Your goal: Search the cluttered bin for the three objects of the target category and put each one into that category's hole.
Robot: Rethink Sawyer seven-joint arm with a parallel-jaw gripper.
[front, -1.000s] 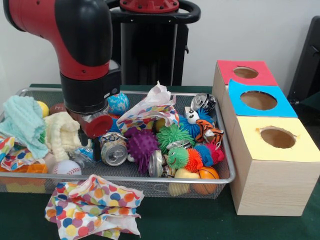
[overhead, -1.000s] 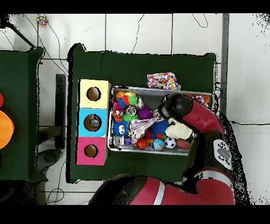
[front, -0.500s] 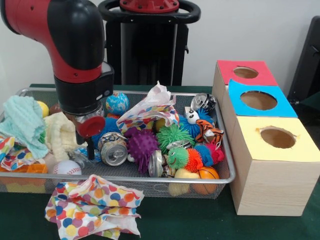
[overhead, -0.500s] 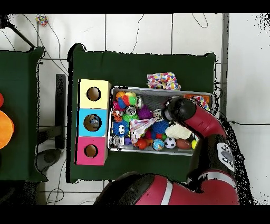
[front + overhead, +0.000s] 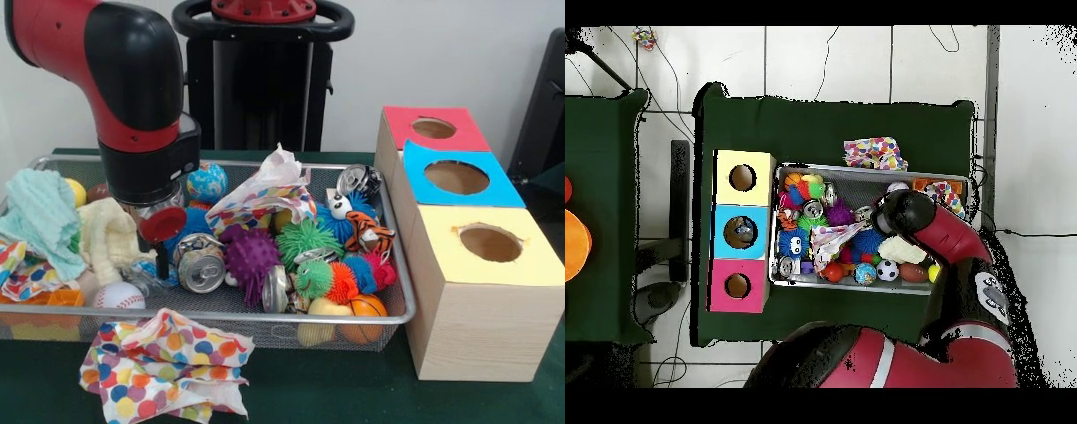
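Note:
My gripper (image 5: 160, 263) hangs low in the left half of the wire bin (image 5: 399, 265), under the red and black arm (image 5: 132, 79). It sits just left of a crushed silver can (image 5: 201, 270) and above a baseball (image 5: 117, 296). It is open and holds nothing. A second crushed can (image 5: 275, 289) lies near the front rim and a third (image 5: 357, 179) at the back right. Red (image 5: 433, 128), blue (image 5: 456, 177) and yellow (image 5: 490, 243) box holes stand right of the bin. In the overhead view the arm (image 5: 910, 212) covers the gripper.
The bin holds a purple spiky ball (image 5: 250, 253), a green spiky ball (image 5: 306, 238), a tiger toy (image 5: 369, 234), a teal cloth (image 5: 40, 216) and a cream cloth (image 5: 110, 234). A polka-dot cloth (image 5: 163, 362) lies on the table before the bin.
The arm has shifted a little to the left in the front view, away from the cans. The bin's contents look the same.

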